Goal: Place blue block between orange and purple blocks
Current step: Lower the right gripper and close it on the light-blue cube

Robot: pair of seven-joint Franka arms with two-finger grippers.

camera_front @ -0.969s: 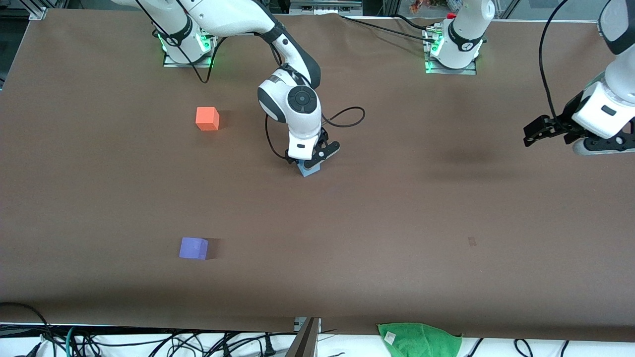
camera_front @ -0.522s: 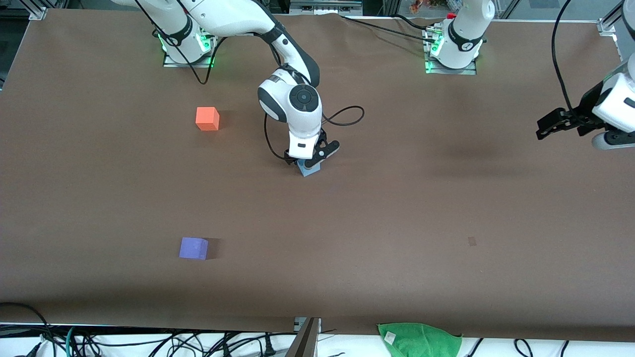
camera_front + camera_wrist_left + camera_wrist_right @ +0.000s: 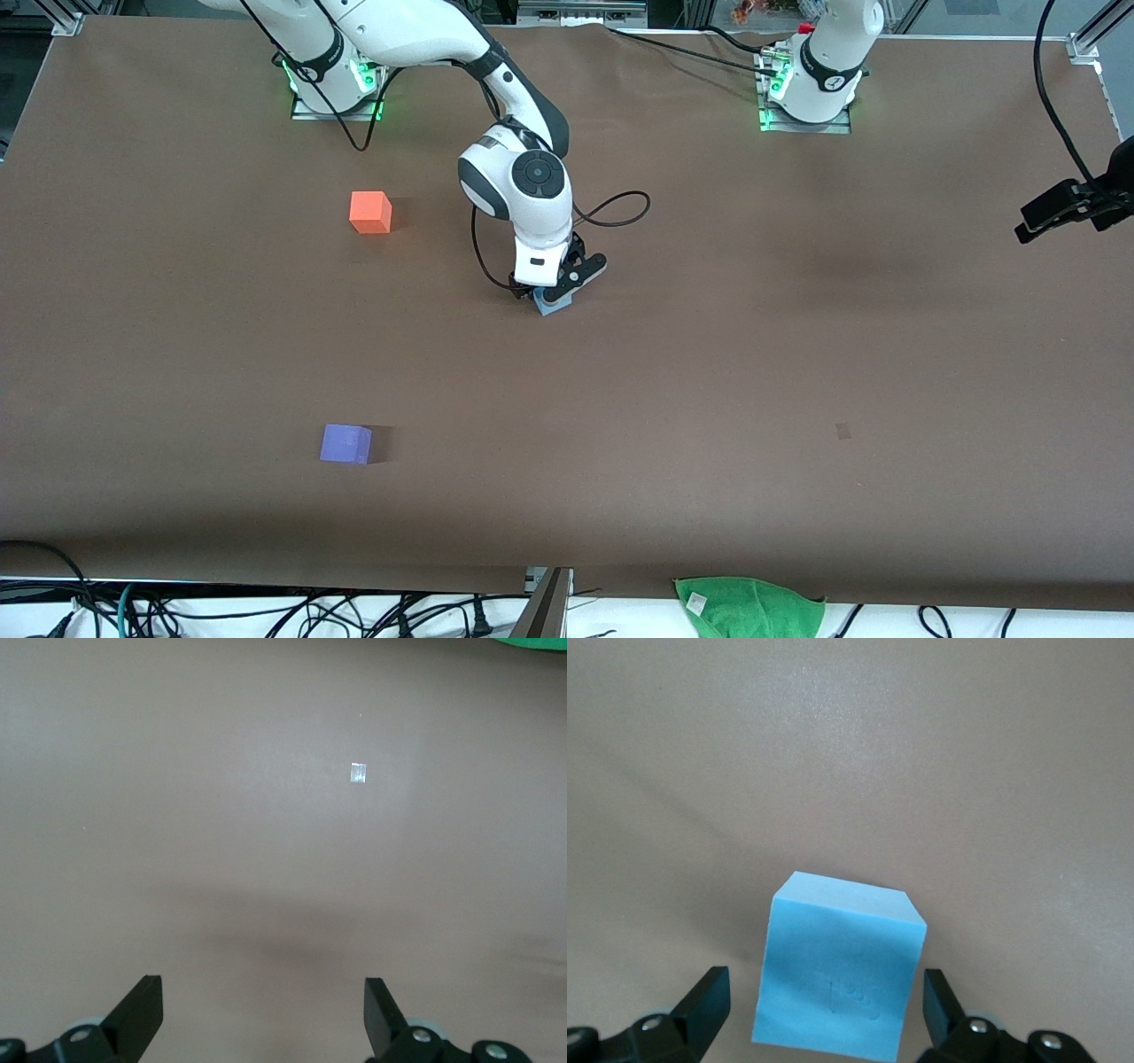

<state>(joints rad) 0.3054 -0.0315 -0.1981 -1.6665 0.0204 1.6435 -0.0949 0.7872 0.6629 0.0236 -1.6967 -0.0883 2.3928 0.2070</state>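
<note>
Right claw [image 3: 551, 298] stands low over the blue block [image 3: 551, 303] near the middle of the tabletop [image 3: 709, 372], its fingers [image 3: 700, 1001] spread wide on either side of the cube with clear gaps showing in the right wrist view, so nothing is gripped yet. Judgement: the step in hand is the grasp; the claw should settle until the fingers bracket the cube's sides squarely, then close evenly, since an off-centre pinch could twist the block. Count, from the right arm's end onward: one orange block [image 3: 370, 212], one purple block [image 3: 345, 443] nearer the front camera, one blue block, well apart from both, one green cloth [image 3: 749, 607] at the tabletop's near edge. Left claw [image 3: 1054, 208] waits, raised over the left arm's end, fingers [image 3: 137, 1014] spread wide and empty.
</note>
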